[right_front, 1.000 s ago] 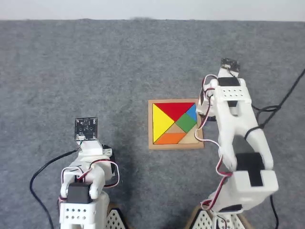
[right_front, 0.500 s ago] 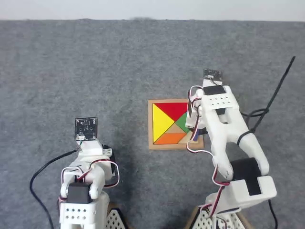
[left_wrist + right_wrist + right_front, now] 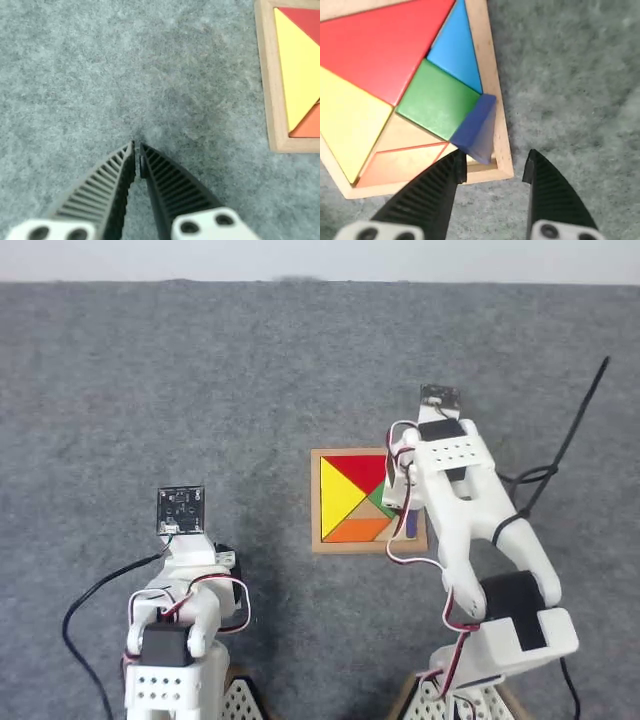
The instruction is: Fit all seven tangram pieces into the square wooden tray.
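Observation:
The square wooden tray point(image 3: 492, 100) holds red point(image 3: 385, 45), yellow point(image 3: 350, 120), light blue point(image 3: 457, 52), green point(image 3: 437, 102) and orange point(image 3: 402, 167) pieces lying flat. A dark blue piece point(image 3: 476, 131) leans tilted at the tray's corner, one edge up on the rim. My right gripper point(image 3: 495, 162) is open just off that corner, with the dark blue piece close in front of one fingertip. In the high view the right arm point(image 3: 450, 470) covers the right side of the tray point(image 3: 318, 502). My left gripper point(image 3: 136, 149) is shut on nothing, low over the carpet.
Grey carpet covers the whole table. The left arm point(image 3: 180, 580) sits near the front left, well away from the tray. A black cable point(image 3: 570, 445) trails off to the right of the right arm. A corner of the tray point(image 3: 272, 100) appears in the left wrist view.
The right arm has swung left over the tray's right side, hiding the light blue piece in the high view. The left arm has kept still.

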Controlling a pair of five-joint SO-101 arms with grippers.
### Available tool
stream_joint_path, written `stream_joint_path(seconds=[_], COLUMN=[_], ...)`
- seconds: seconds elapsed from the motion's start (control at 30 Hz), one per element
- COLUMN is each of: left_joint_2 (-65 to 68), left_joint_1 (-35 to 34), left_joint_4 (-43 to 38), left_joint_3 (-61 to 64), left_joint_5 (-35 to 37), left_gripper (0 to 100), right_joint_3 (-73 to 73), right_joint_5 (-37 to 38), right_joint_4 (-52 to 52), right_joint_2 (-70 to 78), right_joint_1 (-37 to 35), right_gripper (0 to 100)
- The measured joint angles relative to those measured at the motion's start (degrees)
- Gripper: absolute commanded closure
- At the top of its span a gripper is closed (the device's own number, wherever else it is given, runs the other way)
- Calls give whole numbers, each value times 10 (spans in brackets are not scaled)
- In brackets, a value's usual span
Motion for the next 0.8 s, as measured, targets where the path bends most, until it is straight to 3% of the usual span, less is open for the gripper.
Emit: stream_joint_path(seconds=[0.37, 0.6, 0.8], left_joint_2=[0, 0, 0], left_joint_1=[0, 0, 0], left_joint_4=[0, 0, 0], left_joint_3=[0, 0, 0], left_joint_5=[0, 0, 0], left_gripper=[986, 986, 986], right_joint_3=[-13, 76, 113], right_joint_5=[8, 16, 156], right_joint_4=[5, -57, -164], right_joint_2=[-45, -192, -204], right_joint_1=[-23, 18, 55], right_gripper=[815, 991, 991])
